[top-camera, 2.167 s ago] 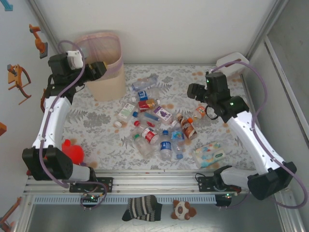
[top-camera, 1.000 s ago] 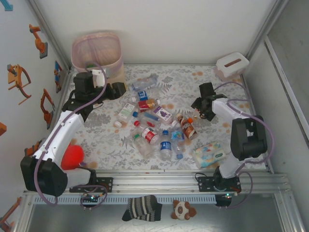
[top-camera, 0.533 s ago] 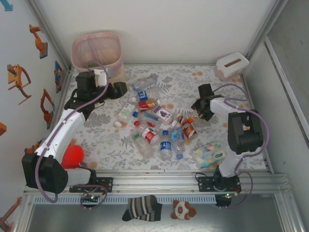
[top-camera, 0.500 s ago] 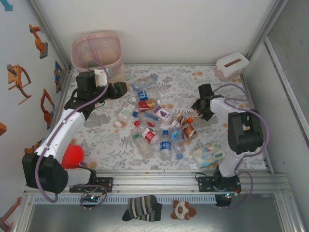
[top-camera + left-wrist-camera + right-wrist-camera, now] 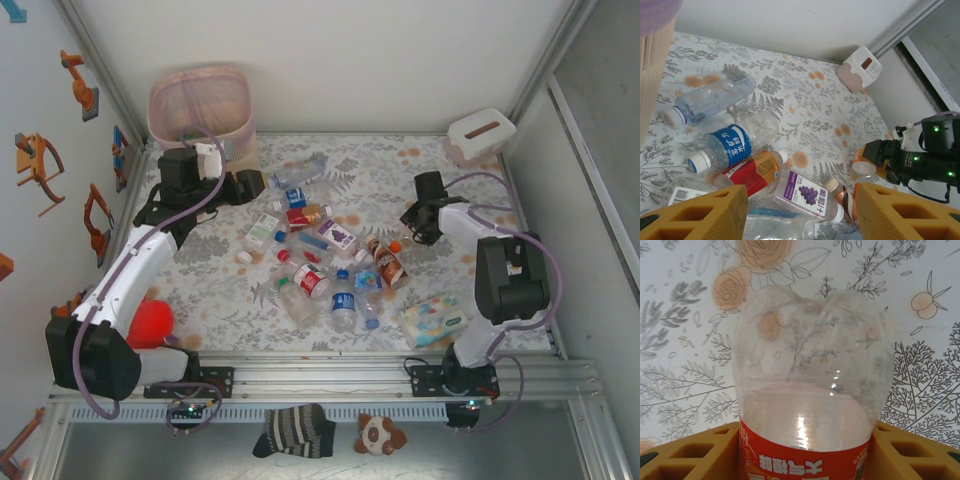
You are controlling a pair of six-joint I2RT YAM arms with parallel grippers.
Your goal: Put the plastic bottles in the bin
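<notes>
Several plastic bottles (image 5: 320, 260) lie in a heap mid-table. My right gripper (image 5: 414, 226) is low at the heap's right edge, closing on a clear bottle with a red label (image 5: 807, 405); its yellow fingers (image 5: 700, 452) are on both sides, not yet gripping it. The same bottle (image 5: 863, 169) and right gripper (image 5: 879, 154) appear in the left wrist view. My left gripper (image 5: 800, 215) hangs open and empty above a grape-label bottle (image 5: 807, 192), a red-label one (image 5: 750, 172) and a blue-label one (image 5: 730, 145). It sits just right of the bin (image 5: 200, 110), whose pink liner folds over the rim.
A white tissue box (image 5: 480, 135) stands in the far right corner. A pastel wipes pack (image 5: 434, 318) lies near the front right. A red toy (image 5: 150, 322) sits by the left arm's base. Walls enclose the table on three sides.
The right gripper's fingers have closed in on the red-label bottle over the last second. The left arm, which had come down from the bin earlier, has stayed still.
</notes>
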